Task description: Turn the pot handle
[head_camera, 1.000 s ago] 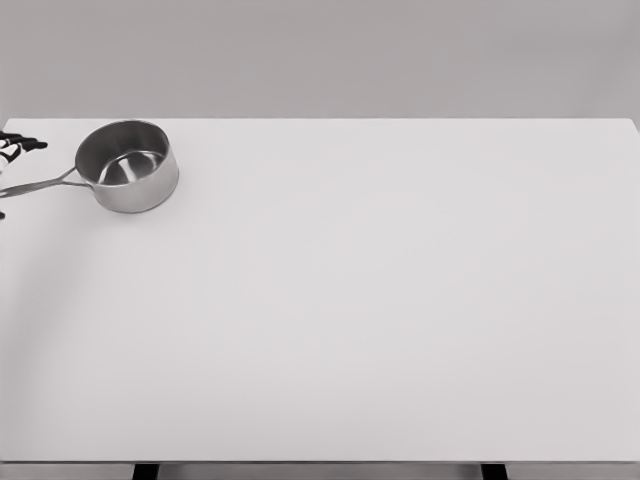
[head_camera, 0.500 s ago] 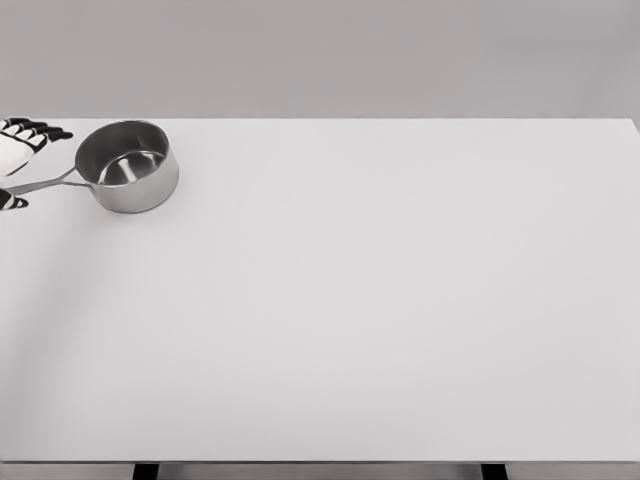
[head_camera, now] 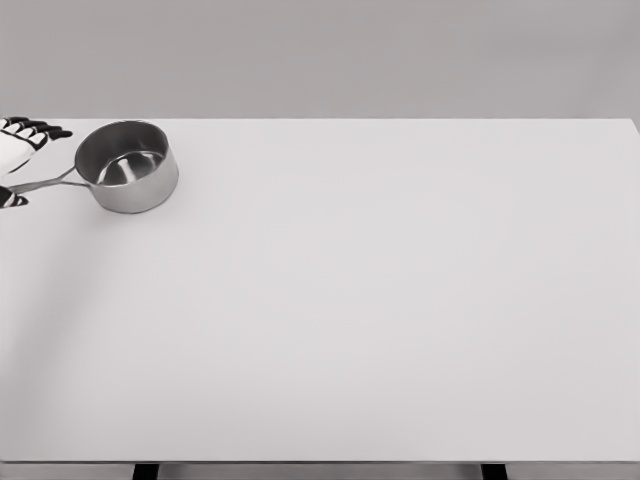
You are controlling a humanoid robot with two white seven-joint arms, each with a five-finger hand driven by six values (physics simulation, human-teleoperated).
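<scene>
A shiny steel pot [head_camera: 127, 166] stands upright at the table's far left corner. Its thin handle [head_camera: 40, 183] points left, toward the picture's edge. My left hand [head_camera: 20, 162] comes in at that edge and is only partly in view. Its black-tipped fingers [head_camera: 35, 130] reach out above the handle and the thumb [head_camera: 12, 198] lies below it. The hand is open astride the handle's end, and I cannot tell whether it touches the handle. My right arm does not show.
The white table [head_camera: 380, 300] fills most of the view under a plain grey wall. Its left edge runs close to the pot. Two dark table legs [head_camera: 146, 470] show at the bottom edge.
The left hand has come in from the left, so its fingers and thumb now flank the handle. In the last half second it barely shifted. The pot has stayed put.
</scene>
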